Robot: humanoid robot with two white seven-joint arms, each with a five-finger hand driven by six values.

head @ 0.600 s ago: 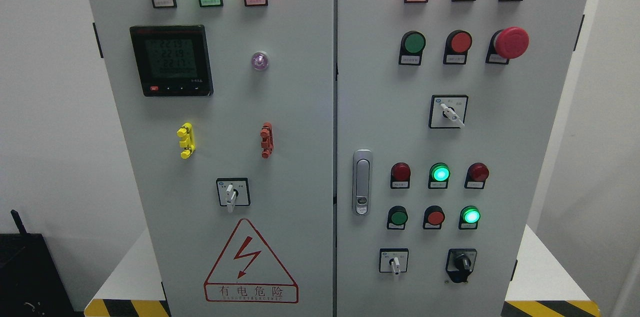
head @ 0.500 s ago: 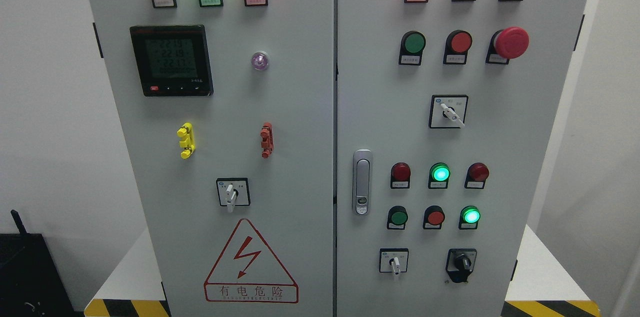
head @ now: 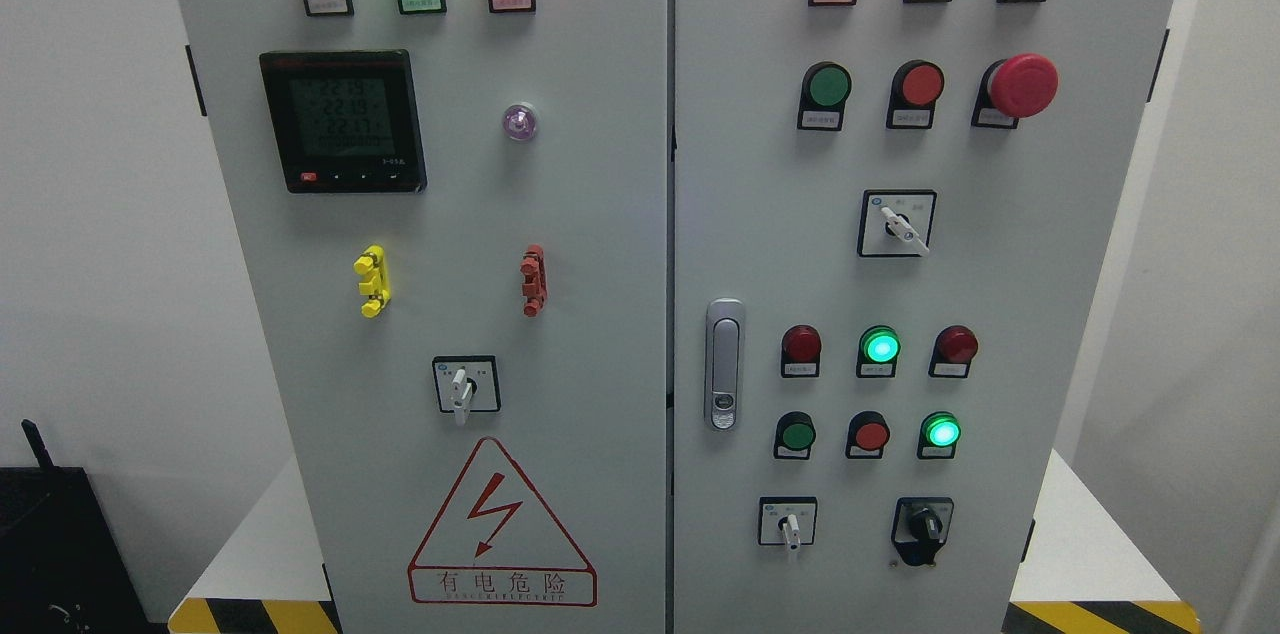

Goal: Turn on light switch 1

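Note:
A grey two-door electrical cabinet [head: 600, 214] fills the head view. Its left door carries a white rotary switch [head: 461, 392] pointing down, with a yellow handle [head: 372, 280] and a red handle [head: 534, 280] above it. The right door has a white rotary switch [head: 902, 227] turned toward the lower right, another white one [head: 790, 526] pointing down and a black knob [head: 924, 526]. Rows of push buttons and lamps sit around them; a green button [head: 941, 431] and a green lamp [head: 880, 346] glow. I cannot tell which one is switch 1. Neither hand shows.
A digital meter [head: 343, 121] is at the upper left, lit yellow, green and red lamps above it. A red mushroom stop button [head: 1022, 85] sticks out at the upper right. A metal door latch [head: 724, 364] sits mid-cabinet. A black box [head: 50, 544] stands at the lower left.

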